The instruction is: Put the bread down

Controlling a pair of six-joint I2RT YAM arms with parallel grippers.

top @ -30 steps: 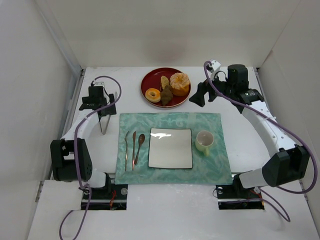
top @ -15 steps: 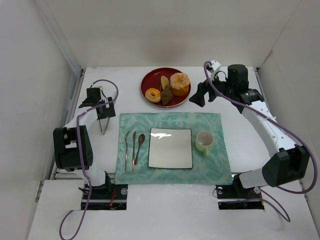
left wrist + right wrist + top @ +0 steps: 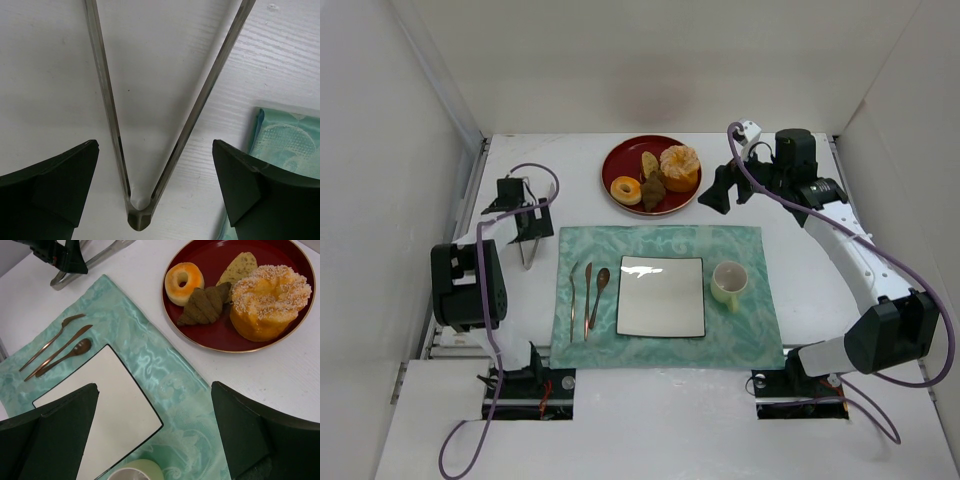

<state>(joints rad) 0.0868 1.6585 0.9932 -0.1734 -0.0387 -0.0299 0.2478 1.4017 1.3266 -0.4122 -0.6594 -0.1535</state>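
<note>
From above: near the table's far edge, on the red plate (image 3: 612, 165), the bread (image 3: 653, 188), close among doughnut (image 3: 626, 190), pale oval bread (image 3: 649, 162) and sugared bun (image 3: 680, 167). Just right of the plate's rim, over open white table, the right gripper (image 3: 713, 200). Left of the placemat (image 3: 660, 243), above the tongs (image 3: 526, 248), the left gripper (image 3: 525, 228). On the mat, a square white plate (image 3: 661, 296) between cutlery (image 3: 587, 295) and cup (image 3: 729, 284).

Left wrist: fingers (image 3: 47, 195) wide apart, either side of the tongs' (image 3: 138, 212) hinge end, touching neither arm; mat corner at right.

Right wrist: fingers (image 3: 50, 430) spread wide above mat and white plate; bread (image 3: 205, 305) ahead on the red plate's near half, just beside the doughnut; bare white table between plate rim and mat edge.
</note>
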